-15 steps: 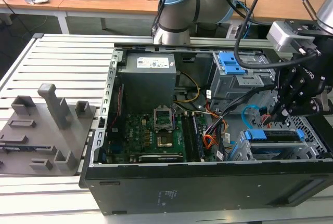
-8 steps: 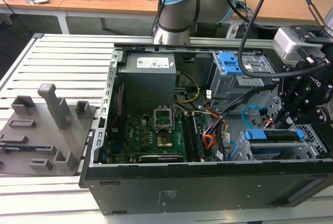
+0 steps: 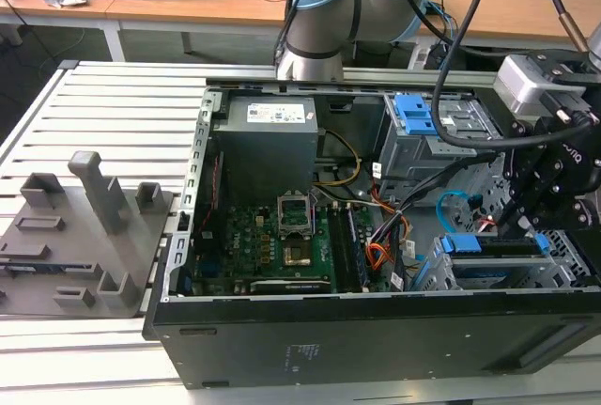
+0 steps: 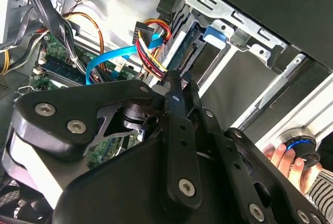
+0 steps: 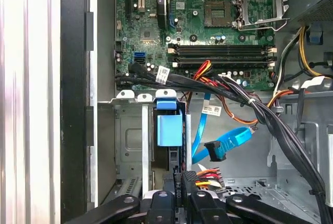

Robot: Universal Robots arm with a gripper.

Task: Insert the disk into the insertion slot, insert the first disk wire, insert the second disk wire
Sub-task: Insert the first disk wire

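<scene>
The disk point(image 3: 496, 246), in its blue carrier point(image 5: 169, 125), sits inside the insertion slot point(image 3: 566, 253), the low perforated metal cage at the exterior view's right. My gripper point(image 3: 522, 221) hangs just over the disk's rear end. In both wrist views its fingers point(image 5: 162, 199) stand close together on the black plug point(image 5: 188, 179) of the first disk wire point(image 5: 209, 174), whose red, orange and yellow leads run off to the side. I cannot tell whether the plug is seated in the disk. The second disk wire point(image 5: 229, 140) loops free beside it, its dark plug point(image 5: 216, 151) hanging loose.
A taller grey cage with blue latch tabs point(image 3: 418, 118) stands behind the slot. Thick black cable bundles point(image 5: 281, 125) cross the case near the motherboard point(image 3: 282, 236). A person's hand point(image 4: 285, 157) rests on a blue-ringed knob outside the case. A grey fixture plate point(image 3: 75, 236) lies at the exterior view's left.
</scene>
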